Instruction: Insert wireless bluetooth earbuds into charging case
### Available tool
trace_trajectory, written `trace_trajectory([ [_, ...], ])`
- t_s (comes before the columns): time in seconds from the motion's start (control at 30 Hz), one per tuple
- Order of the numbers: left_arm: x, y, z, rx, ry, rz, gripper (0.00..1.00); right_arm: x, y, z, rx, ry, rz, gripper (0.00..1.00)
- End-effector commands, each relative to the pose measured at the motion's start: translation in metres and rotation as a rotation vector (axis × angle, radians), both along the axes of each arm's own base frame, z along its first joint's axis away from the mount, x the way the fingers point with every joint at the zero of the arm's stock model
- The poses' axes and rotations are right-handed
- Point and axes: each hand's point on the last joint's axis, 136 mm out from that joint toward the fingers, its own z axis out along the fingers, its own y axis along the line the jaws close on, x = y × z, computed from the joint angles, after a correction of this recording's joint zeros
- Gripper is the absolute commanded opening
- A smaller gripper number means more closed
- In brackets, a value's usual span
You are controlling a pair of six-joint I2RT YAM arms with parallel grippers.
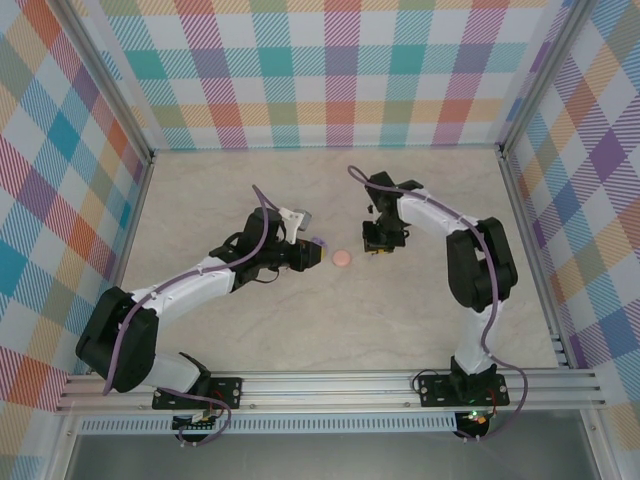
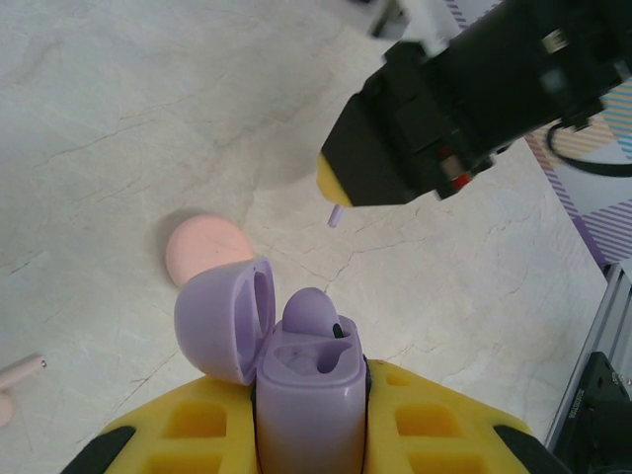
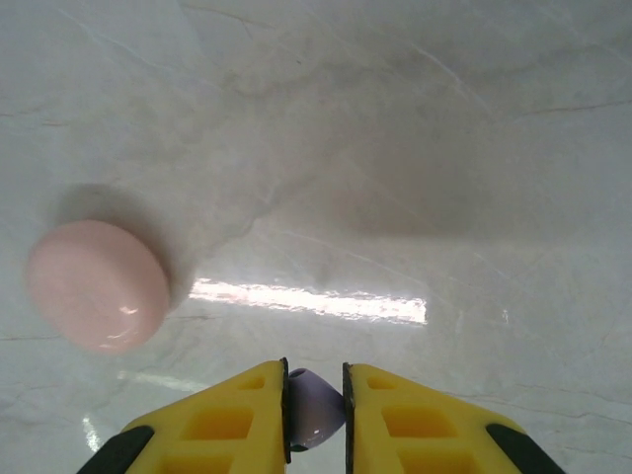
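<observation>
The small purple earbud (image 3: 314,410) is pinched between the yellow fingertips of the right gripper (image 3: 316,383), which are pressed together on its bulb. In the left wrist view its thin stem pokes down out of the grip, so its long axis is close to vertical.

It hangs above the pale marbled tabletop (image 2: 118,118), lower than the purple oval charging case (image 2: 296,390) and apart from it. From above, that case lies to the left of the right gripper. The left gripper (image 2: 308,439) clamps the case by its sides, with the lid (image 2: 222,316) swung open. A second purple earbud (image 2: 311,311) sits in one socket, and the empty socket (image 2: 296,357) beside it faces up.

A pale pink round closed case (image 2: 205,247) rests on the table between the two grippers. The right arm carries the earbud, so I judge it must travel left and up, then go in stem first.
</observation>
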Motion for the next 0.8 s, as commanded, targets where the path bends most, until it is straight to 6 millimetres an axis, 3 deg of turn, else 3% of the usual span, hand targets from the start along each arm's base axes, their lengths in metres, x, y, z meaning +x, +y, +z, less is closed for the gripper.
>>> trace_trajectory([
  [0.0, 0.004, -0.006, 0.023, -0.045, -0.039, -0.013, 0.09, -0.007, -0.01, -0.017, -0.056, 0.062, 0.019, 0.19],
  [0.27, 0.002, -0.005, 0.024, -0.043, -0.039, -0.017, 0.09, -0.005, -0.014, -0.034, -0.1, 0.107, 0.021, 0.22],
  [0.6, 0.001, -0.004, 0.023, -0.039, -0.042, -0.02, 0.09, -0.012, -0.015, -0.035, -0.102, 0.142, -0.024, 0.37],
  [0.77, 0.001, -0.003, 0.023, -0.037, -0.043, -0.017, 0.09, -0.018, -0.014, -0.04, -0.111, 0.163, -0.039, 0.36],
])
